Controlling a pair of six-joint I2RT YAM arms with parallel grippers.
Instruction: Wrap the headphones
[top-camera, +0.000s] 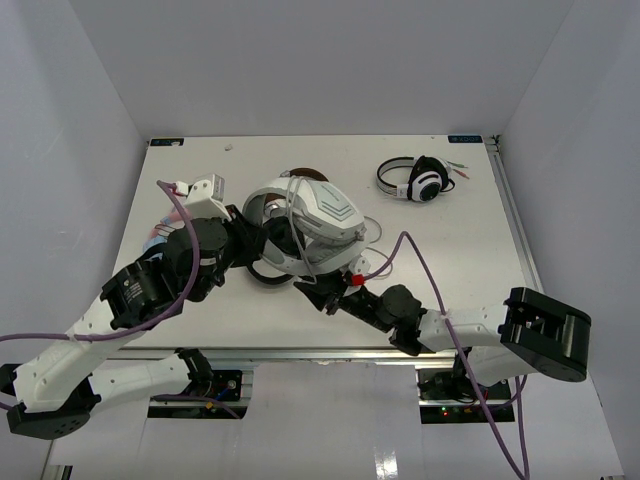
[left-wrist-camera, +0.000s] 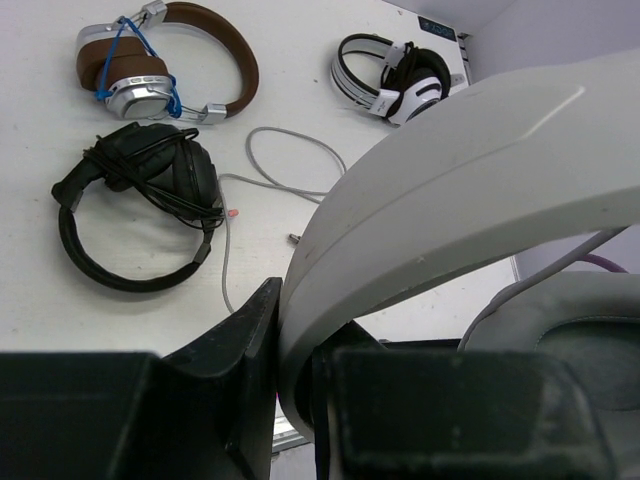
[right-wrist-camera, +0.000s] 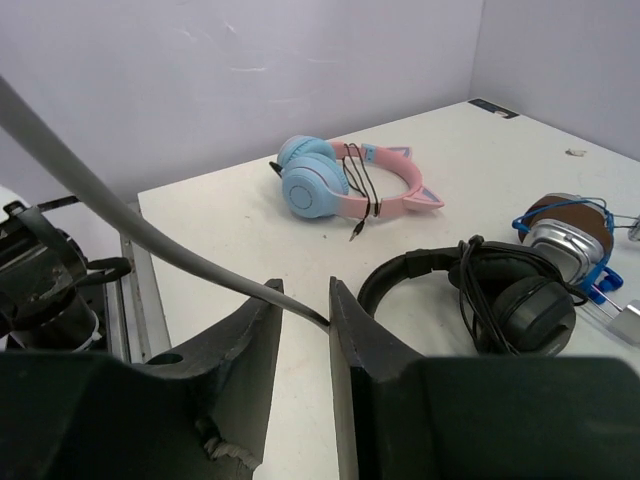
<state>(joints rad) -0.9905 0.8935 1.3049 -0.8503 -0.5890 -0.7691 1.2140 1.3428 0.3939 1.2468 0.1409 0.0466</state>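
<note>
The headphones (top-camera: 318, 212), large, white and light grey, are lifted over the middle of the table. My left gripper (top-camera: 252, 238) is shut on their wide white band (left-wrist-camera: 450, 170), which is clamped between the jaws of the left gripper (left-wrist-camera: 297, 370). A grey ear cup (left-wrist-camera: 580, 320) shows at the right of that view. My right gripper (top-camera: 335, 295) sits just in front of the headphones. In the right wrist view the right gripper (right-wrist-camera: 305, 300) stands open, and the thin grey cable (right-wrist-camera: 130, 225) crosses the gap and touches the inner face of the right finger.
Black headphones (left-wrist-camera: 140, 200) lie under and beside the lifted pair. A brown and silver pair (left-wrist-camera: 165, 55) lies behind them. A small white pair with black cups (top-camera: 415, 180) is at the back right. Pink and blue headphones (right-wrist-camera: 340, 180) lie at the left. A grey cable (left-wrist-camera: 290, 165) is looped on the table.
</note>
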